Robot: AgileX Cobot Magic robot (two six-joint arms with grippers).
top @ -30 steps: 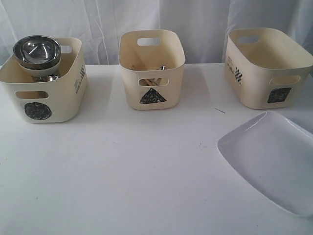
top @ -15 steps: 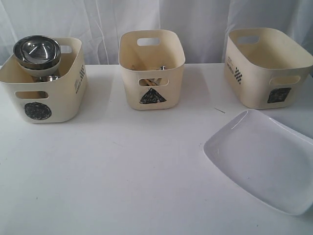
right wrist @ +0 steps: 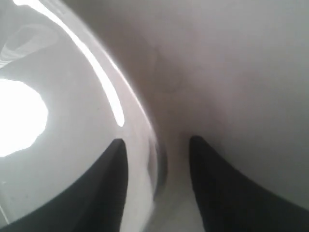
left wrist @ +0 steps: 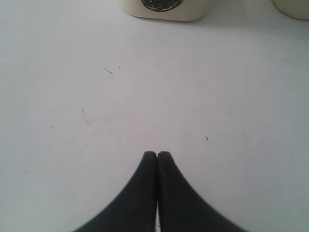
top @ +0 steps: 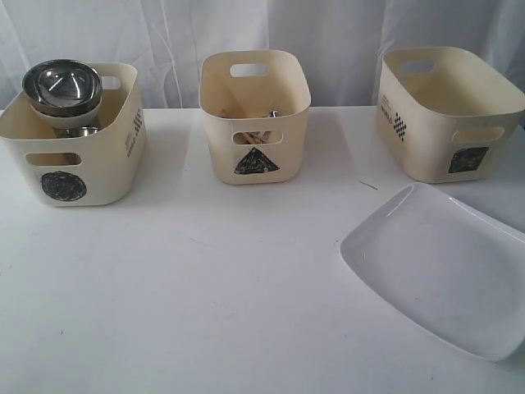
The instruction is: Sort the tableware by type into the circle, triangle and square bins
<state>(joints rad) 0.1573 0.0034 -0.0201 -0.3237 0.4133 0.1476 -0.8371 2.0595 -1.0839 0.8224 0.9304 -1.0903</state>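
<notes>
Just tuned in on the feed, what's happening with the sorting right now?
Most of the sorting looks done. A steel bowl sits stacked on top in the circle bin, and utensils show inside the triangle bin. The white plate lies on the table near the square bin, not yet binned. The right gripper has its jaws apart astride the plate's rim, one finger over the plate and one outside it. The left gripper is shut, holding nothing, above bare table.
</notes>
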